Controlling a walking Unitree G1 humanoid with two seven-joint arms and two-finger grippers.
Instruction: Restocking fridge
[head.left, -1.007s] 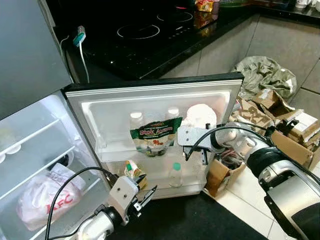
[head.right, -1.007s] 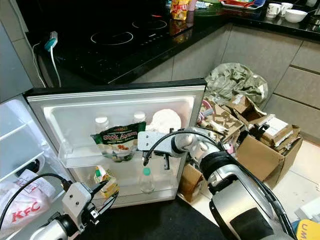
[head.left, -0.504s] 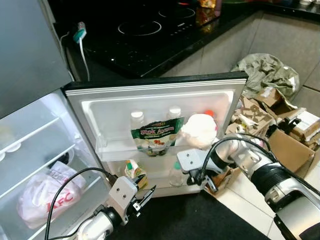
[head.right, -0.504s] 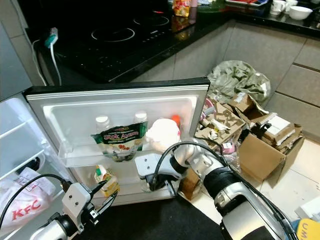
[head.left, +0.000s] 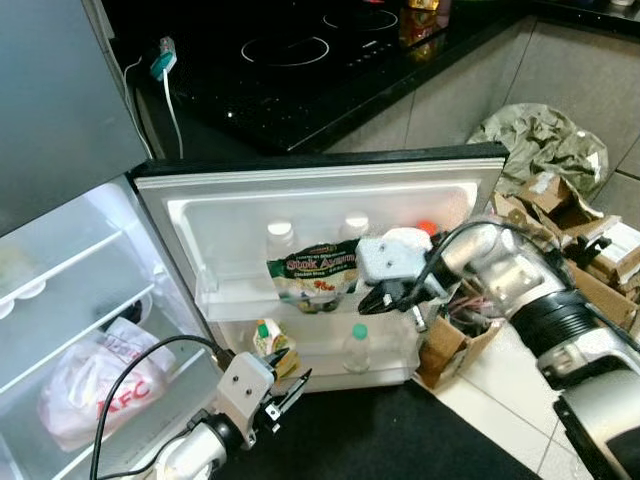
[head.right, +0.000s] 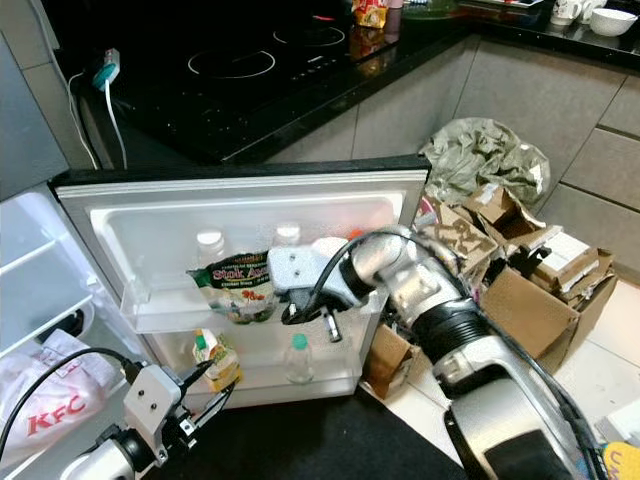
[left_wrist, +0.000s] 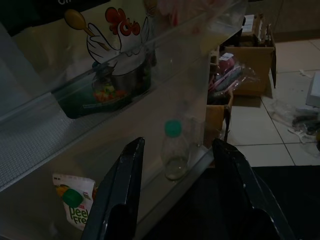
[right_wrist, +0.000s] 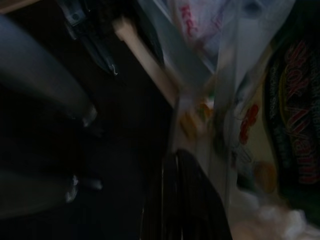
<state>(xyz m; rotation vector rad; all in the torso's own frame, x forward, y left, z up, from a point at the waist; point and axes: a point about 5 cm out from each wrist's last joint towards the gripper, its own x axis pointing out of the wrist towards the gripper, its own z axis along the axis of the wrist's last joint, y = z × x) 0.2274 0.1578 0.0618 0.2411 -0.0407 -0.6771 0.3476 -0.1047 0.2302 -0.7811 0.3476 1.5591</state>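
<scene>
1. The right gripper (head.left: 392, 298) is held at the open white fridge door (head.left: 300, 205), just in front of the upper door shelf; its two black fingers (right_wrist: 182, 200) are pressed together with nothing between them.
2. A green printed stock pouch (head.left: 315, 278) is seen standing in that upper shelf, just beside the right gripper, and a white wrapped bundle (head.left: 415, 240) lies right behind its wrist.
3. Two white-capped bottles (head.left: 281, 237) are counted behind the pouch.
4. One small clear bottle with a green cap (head.left: 356, 348) and one small green-capped carton (head.left: 266, 340) stand in the lower shelf.
5. The left gripper (head.left: 283, 392) is held low before the lower shelf, fingers spread and empty.
6. One white KFC bag (head.left: 95, 380) rests inside the fridge.
</scene>
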